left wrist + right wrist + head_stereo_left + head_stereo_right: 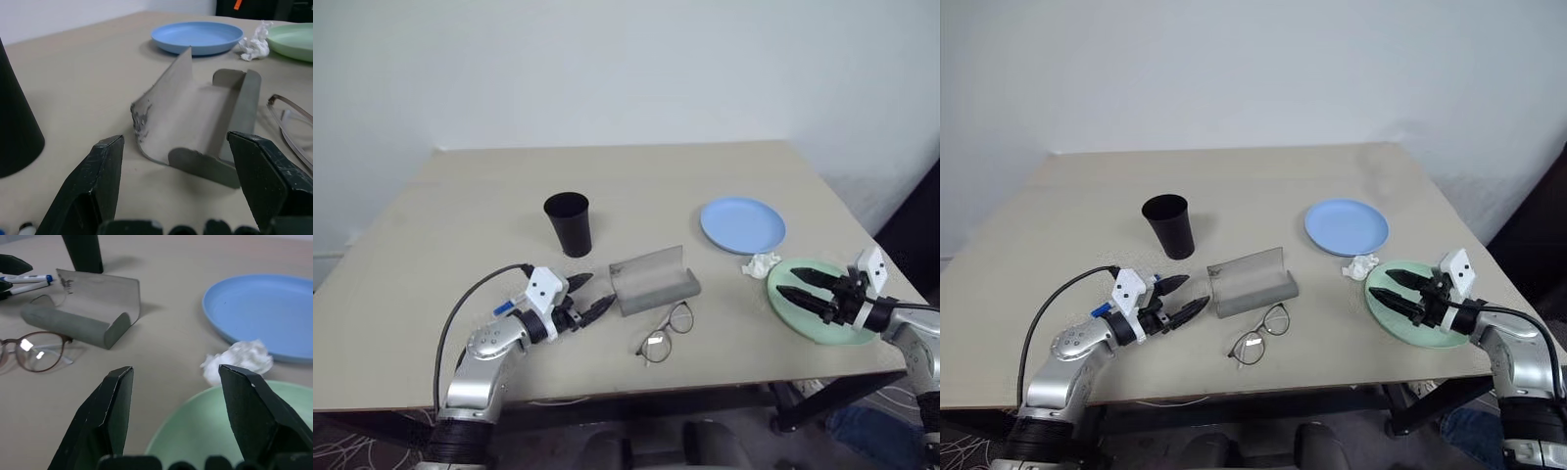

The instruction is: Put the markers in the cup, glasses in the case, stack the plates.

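Note:
The black cup (568, 223) stands upright mid-table. In front of it the grey case (653, 280) lies open, lid raised. The wire-framed glasses (668, 331) lie on the table just before the case. My left gripper (589, 296) is open and empty, pointing at the case's left end. Two markers (28, 279), one with a blue cap and one with a black cap, lie beside that hand, partly hidden under it. The light blue plate (742, 224) sits at the right. The mint green plate (822, 305) sits nearer, with my right gripper (790, 283) open and empty over it.
A crumpled white tissue (761, 263) lies between the two plates. The beige table (460, 215) has bare room at the left and back. Its front edge runs close in front of the glasses, and the green plate sits near the right front corner.

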